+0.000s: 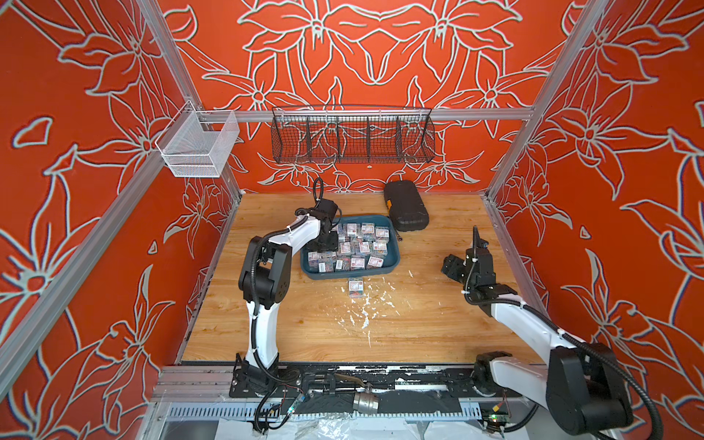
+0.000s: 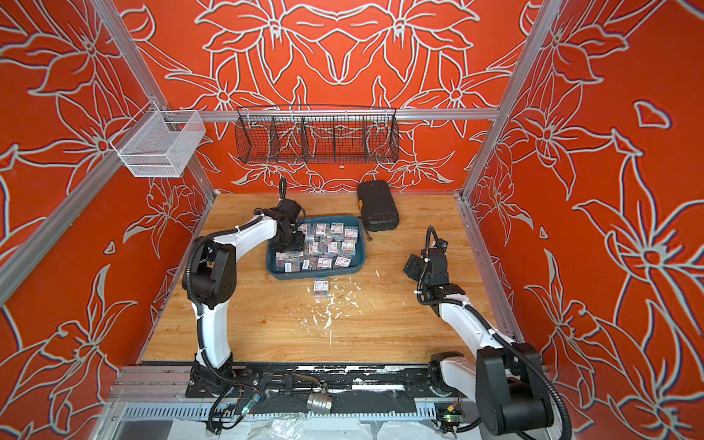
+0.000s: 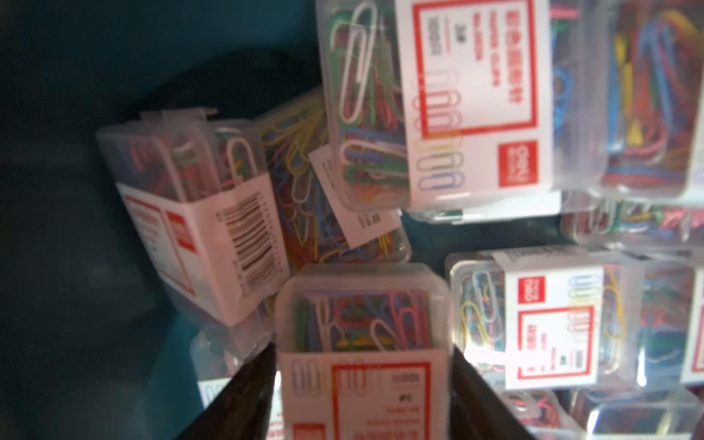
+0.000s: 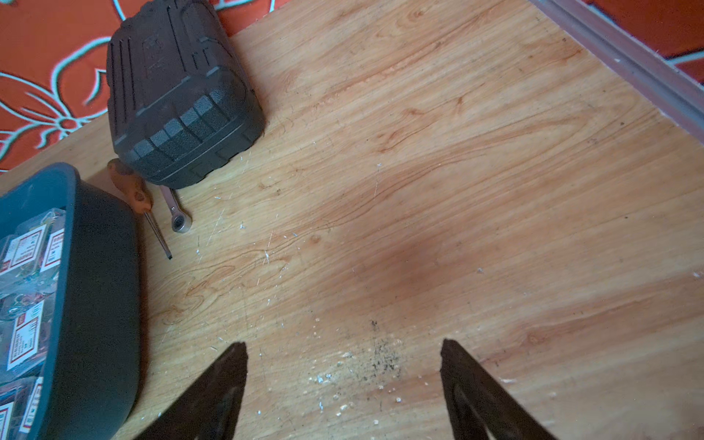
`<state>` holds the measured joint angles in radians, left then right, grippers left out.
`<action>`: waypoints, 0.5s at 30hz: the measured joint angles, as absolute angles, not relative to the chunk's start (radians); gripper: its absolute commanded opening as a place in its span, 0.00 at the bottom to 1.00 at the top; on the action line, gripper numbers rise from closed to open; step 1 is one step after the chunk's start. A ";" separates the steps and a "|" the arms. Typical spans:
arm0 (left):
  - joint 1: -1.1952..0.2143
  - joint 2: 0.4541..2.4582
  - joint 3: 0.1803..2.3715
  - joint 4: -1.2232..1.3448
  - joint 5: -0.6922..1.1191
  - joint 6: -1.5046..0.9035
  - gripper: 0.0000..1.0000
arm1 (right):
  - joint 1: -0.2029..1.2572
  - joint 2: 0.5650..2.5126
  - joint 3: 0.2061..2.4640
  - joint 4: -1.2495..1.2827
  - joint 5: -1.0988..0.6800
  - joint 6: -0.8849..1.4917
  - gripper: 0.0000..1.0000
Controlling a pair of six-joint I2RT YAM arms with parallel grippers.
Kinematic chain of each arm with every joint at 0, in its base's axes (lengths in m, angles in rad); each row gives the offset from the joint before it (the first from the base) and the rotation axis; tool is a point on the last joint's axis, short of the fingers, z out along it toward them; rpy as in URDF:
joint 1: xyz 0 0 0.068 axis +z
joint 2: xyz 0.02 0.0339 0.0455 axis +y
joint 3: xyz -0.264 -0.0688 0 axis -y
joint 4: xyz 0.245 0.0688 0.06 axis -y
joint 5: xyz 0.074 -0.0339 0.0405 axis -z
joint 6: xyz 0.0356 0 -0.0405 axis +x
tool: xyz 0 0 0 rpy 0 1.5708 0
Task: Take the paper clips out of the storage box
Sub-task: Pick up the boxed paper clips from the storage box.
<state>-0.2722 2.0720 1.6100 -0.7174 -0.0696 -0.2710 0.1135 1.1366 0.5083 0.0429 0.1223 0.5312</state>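
Reading the wooden table [image 1: 304, 331] as a clock face with twelve at the back wall, we find the teal storage box [image 1: 396, 247] just toward twelve o'clock from the centre. It is filled with paper clip boxes [image 1: 362, 244], small clear cases with white-and-red labels, lying flat, tilted and stacked. The left gripper [image 1: 327, 244] reaches down into the tray at its nine o'clock end. In the left wrist view, which is slightly blurred, we see its black fingers [image 3: 244, 388] against both side walls of the clamped box [image 3: 362, 304], so the jaws are closed on that one case. Its neighbours crowd round it over the tray's dark floor [image 3: 76, 190]. One lone box [image 1: 356, 287] lies on the table just outside the tray's front wall, at six o'clock from it, with white flecks [image 1: 362, 316] scattered farther toward six. The right gripper [image 4: 343, 346] hangs above bare wood at three o'clock from the tray, well apart from it, with its jaws spread wide and nothing between them. A black hard case [image 1: 405, 207] lies at one o'clock from the tray. In the right wrist view we see an orange-handled screwdriver [image 4: 131, 190] and a small wrench [image 4: 177, 213] in the gap between the two.
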 measured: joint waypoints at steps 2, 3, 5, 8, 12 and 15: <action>-0.272 2.074 1.614 -0.717 -0.069 -0.278 0.52 | 0.113 1.137 0.508 0.043 0.122 0.531 0.82; -0.272 2.074 1.614 -0.717 -0.069 -0.281 0.50 | 0.113 1.137 0.508 0.043 0.122 0.531 0.82; -0.272 2.072 1.614 -0.719 -0.068 -0.287 0.48 | 0.113 1.137 0.508 0.043 0.122 0.531 0.82; -0.272 2.048 1.600 -0.728 -0.066 -0.304 0.46 | 0.113 1.137 0.508 0.043 0.122 0.531 0.82; -0.273 1.937 1.547 -0.763 -0.061 -0.343 0.40 | 0.113 1.137 0.508 0.043 0.122 0.531 0.82; -0.279 1.794 1.502 -0.781 -0.058 -0.375 0.40 | 0.113 1.137 0.508 0.043 0.123 0.531 0.82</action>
<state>-0.2790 1.7939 1.5024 -0.7807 -0.0582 -0.3748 0.1135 1.1366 0.5083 0.0425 0.1226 0.5312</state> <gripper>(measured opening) 0.509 0.817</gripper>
